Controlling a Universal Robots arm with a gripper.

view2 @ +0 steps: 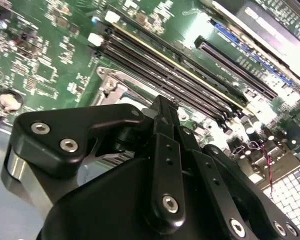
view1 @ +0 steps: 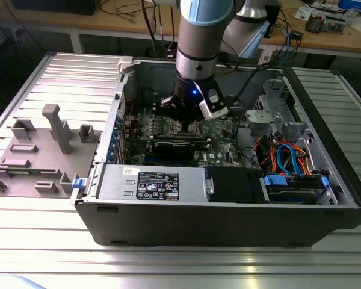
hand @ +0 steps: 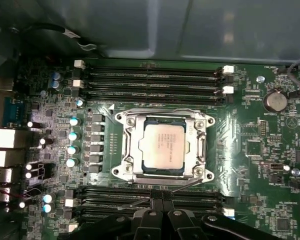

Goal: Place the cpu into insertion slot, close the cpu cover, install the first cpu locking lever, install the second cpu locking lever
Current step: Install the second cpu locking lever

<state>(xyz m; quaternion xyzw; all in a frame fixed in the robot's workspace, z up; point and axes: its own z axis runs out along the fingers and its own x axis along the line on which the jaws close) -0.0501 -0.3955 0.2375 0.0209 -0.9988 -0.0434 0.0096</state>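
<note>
1. The jaws look drawn together, the fingertips meeting in a narrow point with nothing between them; the gripper (hand: 160,196) hangs just over the motherboard (hand: 250,165) at the socket's edge, beside a thin lever (hand: 182,186) that runs slantwise past the tips.
2. In the second wrist view the gripper (view2: 162,107) shows as black linked fingers (view2: 166,165) closing to one tip above the board.
3. Next to the tips lies the slot (hand: 164,145), a square socket with a silver rim and screws at its corners.
4. The cpu (hand: 162,145) sits flat in the slot, its pale metal top facing up.
5. The cover (hand: 132,150), a grey metal frame, lies down around the cpu, which shows through its window.
6. Black memory slots (hand: 150,82) run along both sides of the socket.
7. In the exterior view the gripper (view1: 189,123) reaches down into an open computer case (view1: 228,217) lying on a ribbed metal table (view1: 180,265).
8. A grey fixture (view1: 42,150) stands on the table at the exterior view's left of the case.
</note>
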